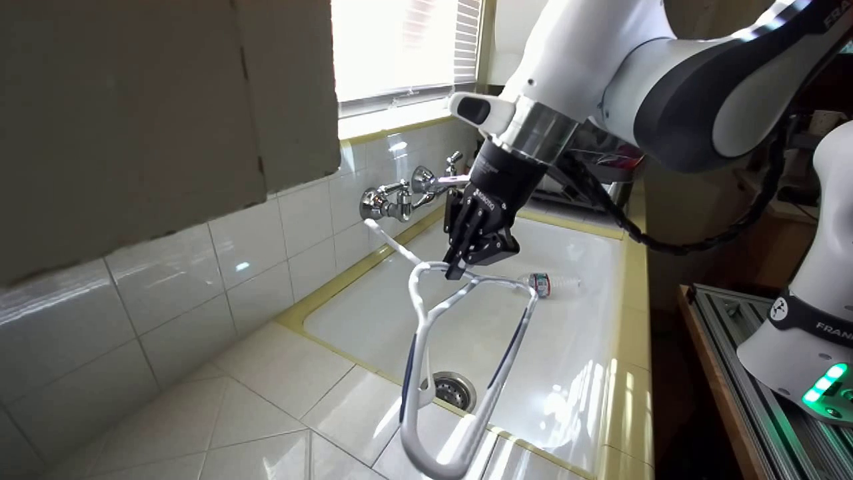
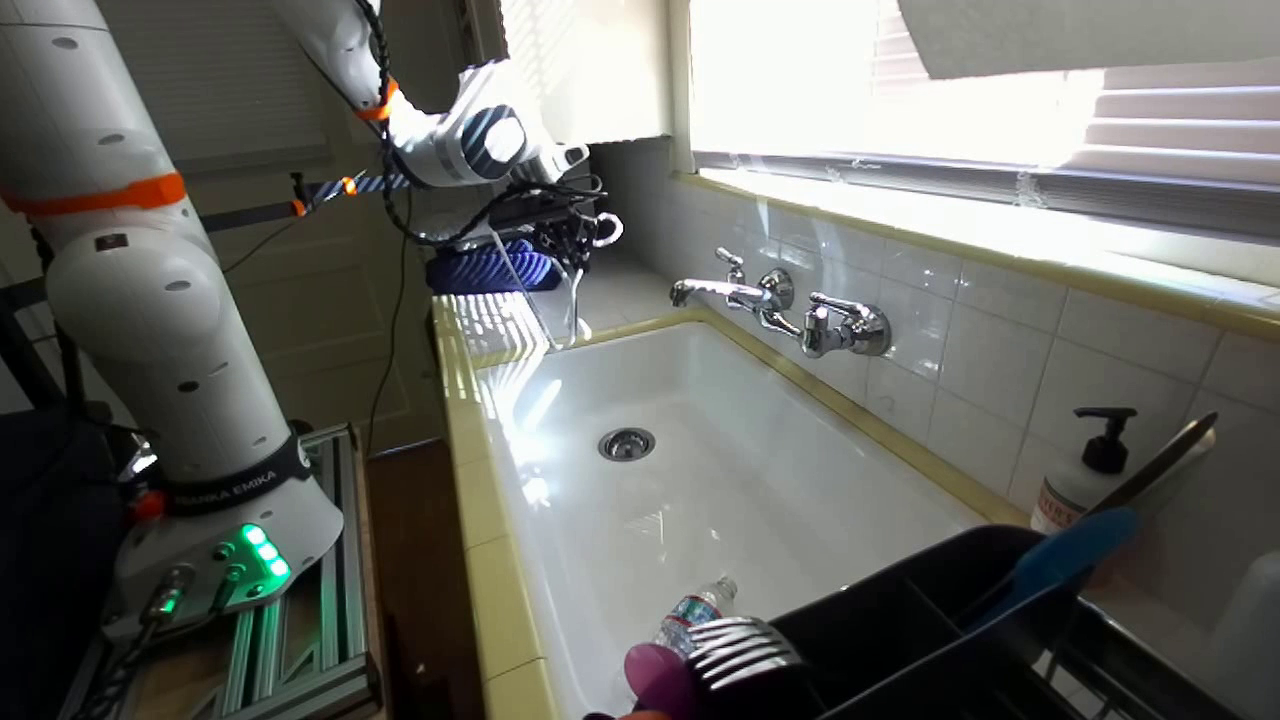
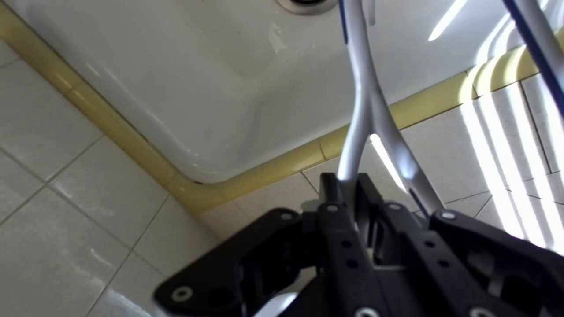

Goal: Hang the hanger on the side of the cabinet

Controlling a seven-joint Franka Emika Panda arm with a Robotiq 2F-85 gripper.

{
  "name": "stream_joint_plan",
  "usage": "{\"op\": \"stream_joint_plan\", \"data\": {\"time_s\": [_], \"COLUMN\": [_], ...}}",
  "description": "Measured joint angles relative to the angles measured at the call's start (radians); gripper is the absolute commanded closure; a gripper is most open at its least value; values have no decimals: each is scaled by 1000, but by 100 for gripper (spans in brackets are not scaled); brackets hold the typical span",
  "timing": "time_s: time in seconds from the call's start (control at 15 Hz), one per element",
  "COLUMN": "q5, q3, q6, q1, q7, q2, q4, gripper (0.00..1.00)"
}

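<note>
The hanger point(image 1: 493, 393) is white with thin looping bars and dark strips on its long sides. My gripper point(image 1: 458, 267) is shut on one of its bars, and the hanger hangs tilted below it, over the sink end and counter. In the wrist view the fingertips point(image 3: 346, 182) pinch a bar of the hanger point(image 3: 363, 83) just behind a fork. In an exterior view the gripper point(image 2: 575, 240) and hanger point(image 2: 574, 305) are small and partly blurred together. The cabinet point(image 1: 133, 120) fills the upper left, apart from the hanger; it also shows bright beside the window point(image 2: 600, 75).
The white sink point(image 2: 690, 520) has a yellow tile rim and holds a plastic bottle point(image 1: 543, 285). A chrome tap point(image 2: 770, 300) sticks out from the tiled wall. A black dish rack point(image 2: 900, 620) with utensils and a soap bottle point(image 2: 1085, 470) stand at one end. A blue object point(image 2: 490, 268) lies on the counter.
</note>
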Motion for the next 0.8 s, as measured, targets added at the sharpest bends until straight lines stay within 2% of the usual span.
{"op": "stream_joint_plan", "data": {"time_s": [0.53, 0.6, 0.8], "q5": [-30, -34, -51], "q3": [-23, -26, -29], "q6": [-12, -28, -80], "q1": [32, 39, 42], "q7": [-151, -174, -201], "q2": [-172, -189, -228], "q4": [-26, -23, -10], "gripper": [97, 88, 88]}}
